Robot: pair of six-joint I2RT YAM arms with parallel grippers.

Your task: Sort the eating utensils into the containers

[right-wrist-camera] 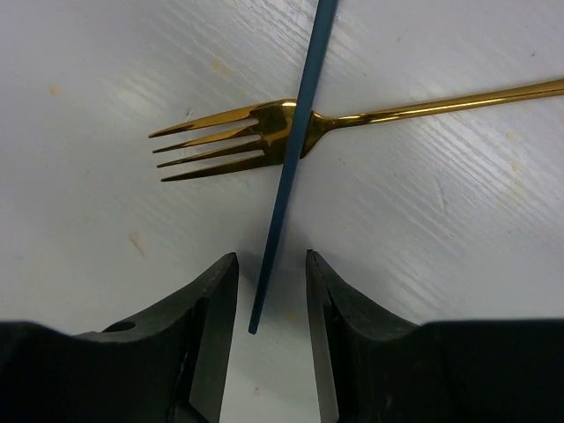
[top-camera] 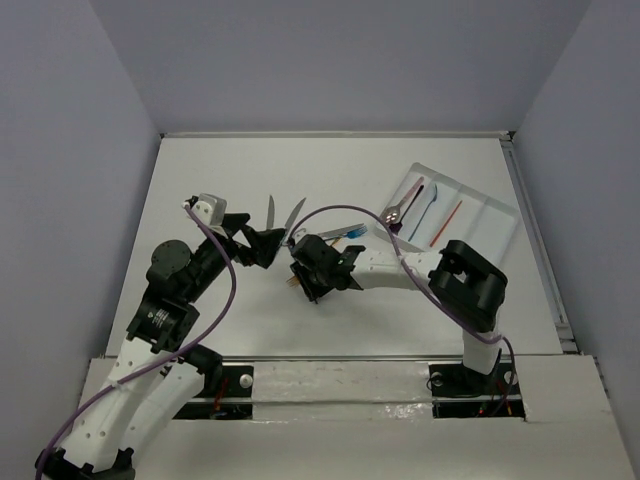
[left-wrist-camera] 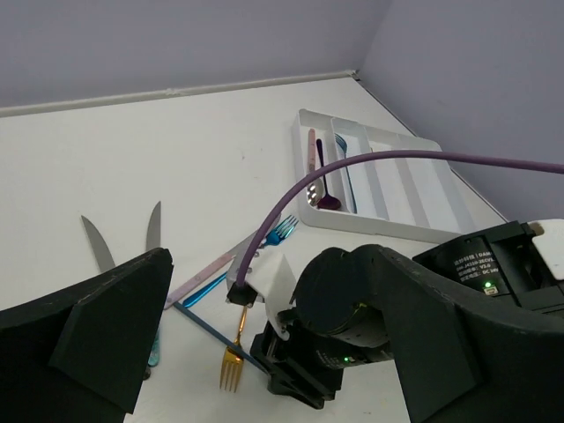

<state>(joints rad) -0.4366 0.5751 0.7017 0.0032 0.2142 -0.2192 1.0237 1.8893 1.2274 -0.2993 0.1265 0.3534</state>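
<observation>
White tray (top-camera: 487, 216) sits well behind the right gripper (right-wrist-camera: 271, 264), a few pieces in it. Right gripper: fingers narrowly apart, straddling the end of a blue handle (right-wrist-camera: 292, 159), no contact visible. The handle crosses the gold fork (right-wrist-camera: 379, 113) just ahead. Left gripper (top-camera: 275, 245) spread wide, empty. Wrist label (left-wrist-camera: 480, 269) print too small to read.

Top looks down — wrist views (close) share gold fork (right-wrist-camera: 271, 119).

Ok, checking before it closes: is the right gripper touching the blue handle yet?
Apart. Right wrist view: the blue handle ends inside the open right gripper, bare table showing on both sides.
</observation>
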